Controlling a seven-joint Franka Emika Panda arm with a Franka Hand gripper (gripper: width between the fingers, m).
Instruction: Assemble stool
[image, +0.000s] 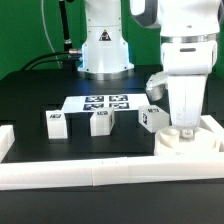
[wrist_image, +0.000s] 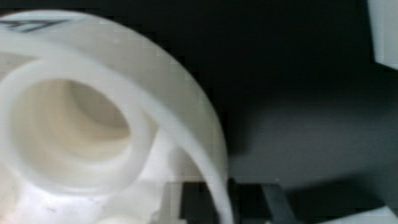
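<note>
Where the table's (image: 40, 90) near edge meets its edge on the exterior view's right, the seat (image: 180, 143) sits tucked into the corner formed by the white border rails (image: 100, 175). It is a thick round disc, so it has no long axis across the table. From the exterior view it appears to lie flat, with its short axis upright, though the arm hides much of it. In the wrist view the seat (wrist_image: 107, 60) is glossy white plastic with a deep rounded hollow in the face turned to the camera, a thin curved rim wall, and part of a black-and-white tag (wrist_image: 36, 25) on its outer side.

The tool (image: 185, 130) stands straight down over the seat. In the wrist view the tool (wrist_image: 222, 205) has a dark finger (wrist_image: 263, 203) on either side of the rim wall, and it looks clamped onto that wall.

Outward along the table toward the exterior view's left, the third leg block (image: 152, 117) is nearest the seat, then the second leg block (image: 101, 121), then the first leg block (image: 57, 122), set apart in a loose row, each white with a tag. The marker board (image: 107, 102) lies flat just behind the second leg block.
</note>
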